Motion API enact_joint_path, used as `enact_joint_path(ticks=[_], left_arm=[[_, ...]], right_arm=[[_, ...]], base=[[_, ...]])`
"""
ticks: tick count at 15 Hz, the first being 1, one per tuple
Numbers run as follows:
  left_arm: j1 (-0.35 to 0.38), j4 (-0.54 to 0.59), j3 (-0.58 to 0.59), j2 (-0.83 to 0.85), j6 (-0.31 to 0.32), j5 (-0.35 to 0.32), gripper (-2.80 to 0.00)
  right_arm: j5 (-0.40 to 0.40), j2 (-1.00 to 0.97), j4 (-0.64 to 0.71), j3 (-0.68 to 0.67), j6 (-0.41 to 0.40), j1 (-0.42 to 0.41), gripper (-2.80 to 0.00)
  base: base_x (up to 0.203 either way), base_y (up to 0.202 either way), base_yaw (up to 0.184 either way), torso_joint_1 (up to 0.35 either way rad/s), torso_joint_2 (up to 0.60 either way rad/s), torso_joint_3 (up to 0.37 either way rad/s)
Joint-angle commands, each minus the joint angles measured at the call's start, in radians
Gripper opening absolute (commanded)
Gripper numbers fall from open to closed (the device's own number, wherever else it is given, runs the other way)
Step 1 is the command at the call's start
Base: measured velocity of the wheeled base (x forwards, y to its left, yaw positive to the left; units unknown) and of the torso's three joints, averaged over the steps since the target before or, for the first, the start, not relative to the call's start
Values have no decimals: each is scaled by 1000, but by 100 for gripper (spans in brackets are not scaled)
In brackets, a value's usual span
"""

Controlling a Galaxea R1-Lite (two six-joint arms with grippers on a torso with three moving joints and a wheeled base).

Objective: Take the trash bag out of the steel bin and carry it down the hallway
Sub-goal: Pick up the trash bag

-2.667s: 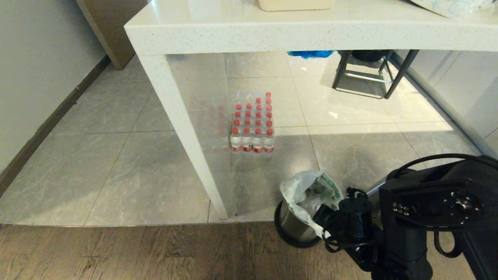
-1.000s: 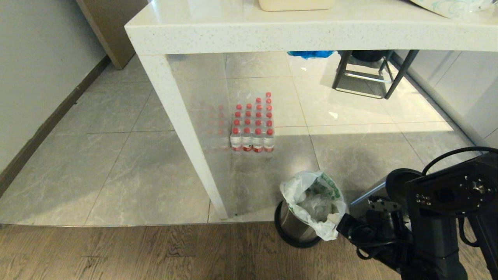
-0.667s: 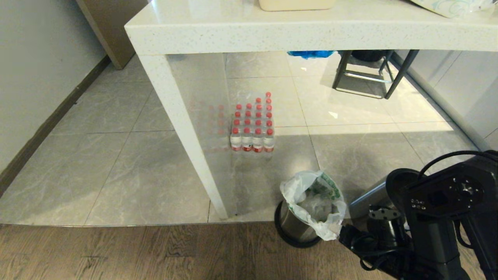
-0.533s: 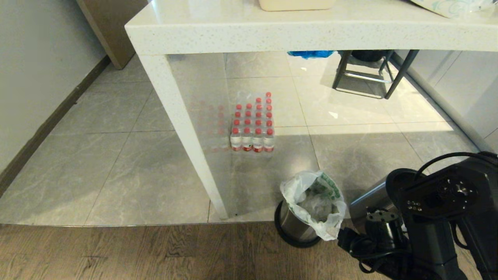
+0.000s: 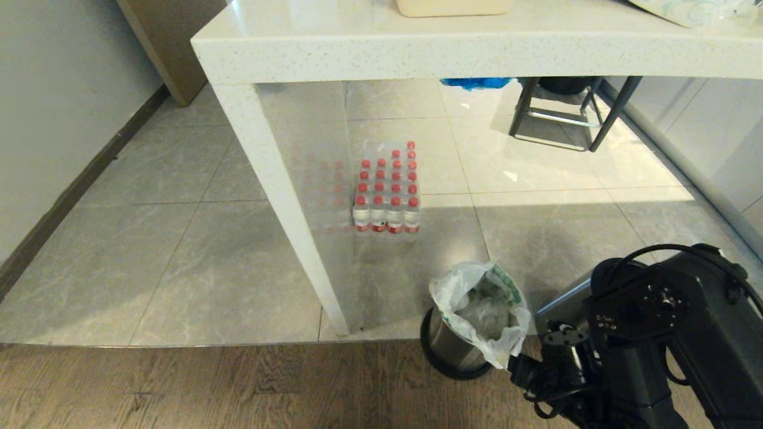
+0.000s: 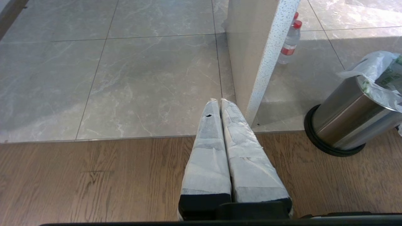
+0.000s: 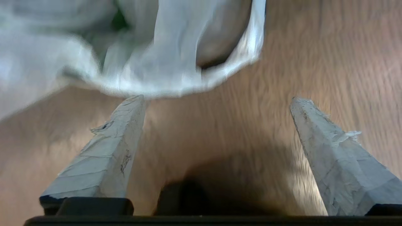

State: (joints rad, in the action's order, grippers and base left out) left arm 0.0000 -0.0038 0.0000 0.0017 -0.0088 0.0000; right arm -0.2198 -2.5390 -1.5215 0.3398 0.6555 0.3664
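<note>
Trash bag sits fully inside the steel bin, its white edge folded over the rim and drooping down the bin's near side. Nothing has been lifted; you have the whole removal and the whole carry ahead of you.

Your right tool is low beside the bin, on the side away from the white table's leg. Its two taped fingers are spread wide and empty, with the hanging flap of the bag just beyond the tips; one fingertip lies at the flap's edge, though contact cannot be confirmed. I judge this an approach to a grasp, not a grasp.

Your left tool is parked over the wood floor, on the far side of the table leg from the bin, fingers pressed together and holding nothing.

Outstanding items: pinch the flap or a handle loop, draw the bag clear of the bin, then drive it down the hallway. The bin stands upright, just beside the table leg.
</note>
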Motion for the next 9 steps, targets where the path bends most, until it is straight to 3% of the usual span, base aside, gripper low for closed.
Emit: enact_joint_path(ticks=[1, 9], left_arm=[[0, -1, 0, 0, 0, 0, -280], [0, -1, 0, 0, 0, 0, -280]], right_arm=[[-14, -33, -9, 52, 8, 2, 0], [-52, -26, -9, 176, 73, 0, 0]], base=[[0, 0, 0, 0, 0, 0], [0, 0, 0, 0, 0, 0]])
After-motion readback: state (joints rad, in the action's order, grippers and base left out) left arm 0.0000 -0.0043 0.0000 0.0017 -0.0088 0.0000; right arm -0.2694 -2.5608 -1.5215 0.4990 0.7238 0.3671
